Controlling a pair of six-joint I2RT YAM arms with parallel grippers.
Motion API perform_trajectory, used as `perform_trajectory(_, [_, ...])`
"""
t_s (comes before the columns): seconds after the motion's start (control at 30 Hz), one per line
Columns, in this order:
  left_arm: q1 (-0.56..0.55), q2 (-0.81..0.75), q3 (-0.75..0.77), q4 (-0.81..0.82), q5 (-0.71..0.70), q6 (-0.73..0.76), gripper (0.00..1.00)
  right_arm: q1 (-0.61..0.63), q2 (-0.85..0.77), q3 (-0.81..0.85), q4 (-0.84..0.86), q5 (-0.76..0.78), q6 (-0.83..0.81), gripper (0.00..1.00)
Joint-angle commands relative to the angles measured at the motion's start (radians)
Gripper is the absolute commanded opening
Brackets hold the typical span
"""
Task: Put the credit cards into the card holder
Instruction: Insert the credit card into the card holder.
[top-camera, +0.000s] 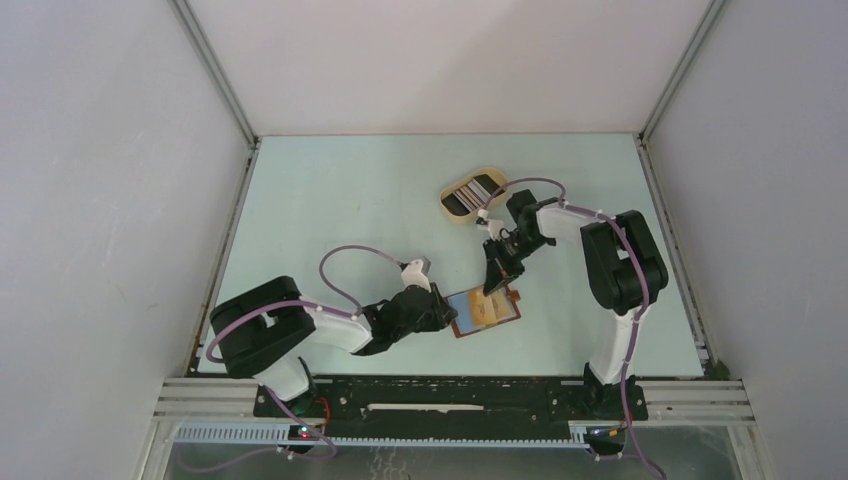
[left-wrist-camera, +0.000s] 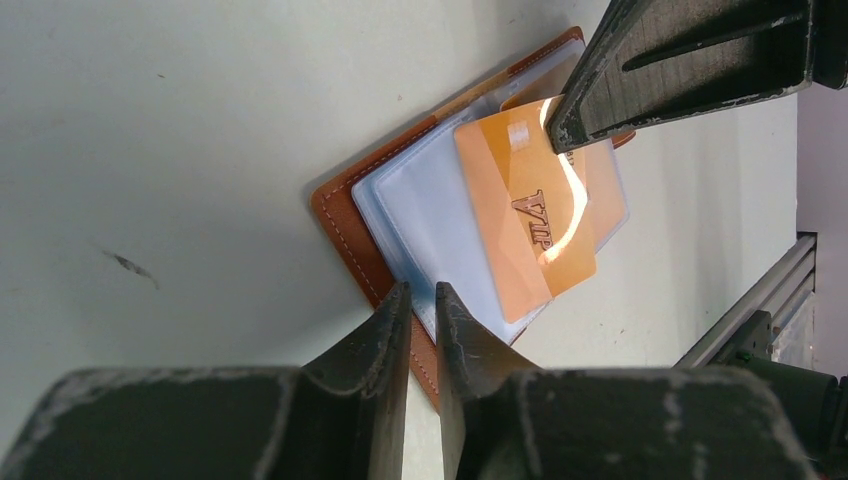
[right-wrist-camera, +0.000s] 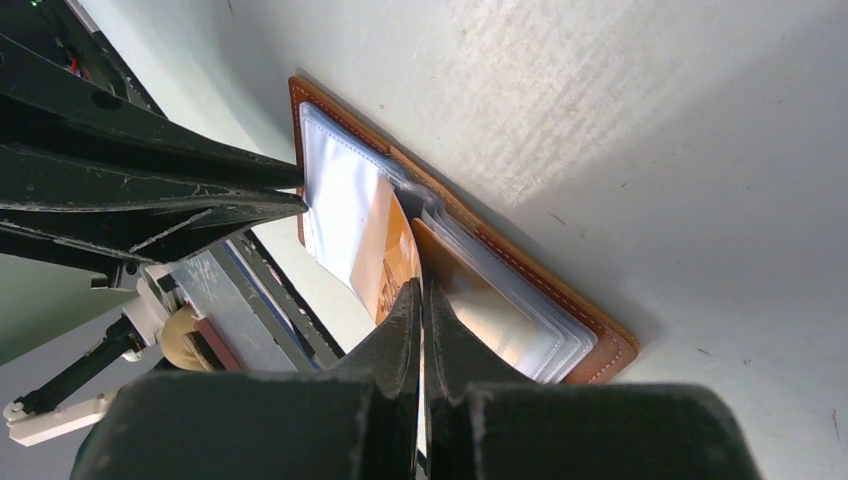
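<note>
An open brown card holder (top-camera: 486, 311) lies near the table's (top-camera: 330, 200) front edge. The left fingers (left-wrist-camera: 385, 335) pinch its cover. The right fingers (right-wrist-camera: 398, 330), closed on an orange card (left-wrist-camera: 520, 200), should slide it in flat.

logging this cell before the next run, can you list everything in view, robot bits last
card holder: 1, reddish-brown cover with clear sleeves, lying open on the table, front middle
orange cards: 2, one with VIP lettering, lying on the open card holder, one end under a clear sleeve, the other in the holder's other sleeve
tray: 1, beige oval, far side of the table, right of centre
cards: several, dark and pale, in the tray, exact count unclear
table: 1, pale green, fills the floor of the white-walled cell
left gripper: 1, black, shut on an edge of the card holder
right gripper: 1, black, shut on the edge of an orange card
</note>
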Motion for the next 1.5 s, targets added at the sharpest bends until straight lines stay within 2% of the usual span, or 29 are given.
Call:
perform_trajectory(0.0, [-0.006,0.033,0.033,-0.061,0.002,0.026,0.2,0.018,0.017,0.023,0.013,0.017,0.005,0.0])
perform_trajectory(0.23, [-0.006,0.035,0.035,-0.057,0.009,0.029,0.2,0.047,0.033,0.028,0.023,0.018,0.015,0.0])
perform_trajectory(0.57, [-0.006,0.034,0.034,-0.042,0.017,0.033,0.2,0.057,0.042,0.03,0.043,-0.051,0.038,0.05])
perform_trajectory(0.8, [-0.006,0.015,0.01,-0.009,0.016,0.032,0.21,0.057,0.084,0.037,0.051,-0.121,0.05,0.13])
perform_trajectory(0.93, [-0.006,-0.002,-0.016,0.033,0.013,0.032,0.22,0.057,0.075,0.063,0.014,-0.121,0.016,0.26])
perform_trajectory(1.27, [-0.006,-0.063,-0.094,0.138,0.002,0.037,0.25,0.065,-0.025,0.069,-0.012,-0.037,-0.061,0.4])
perform_trajectory(1.47, [-0.006,-0.072,-0.121,0.183,0.005,0.038,0.26,0.097,-0.079,0.069,-0.015,0.053,-0.098,0.43])
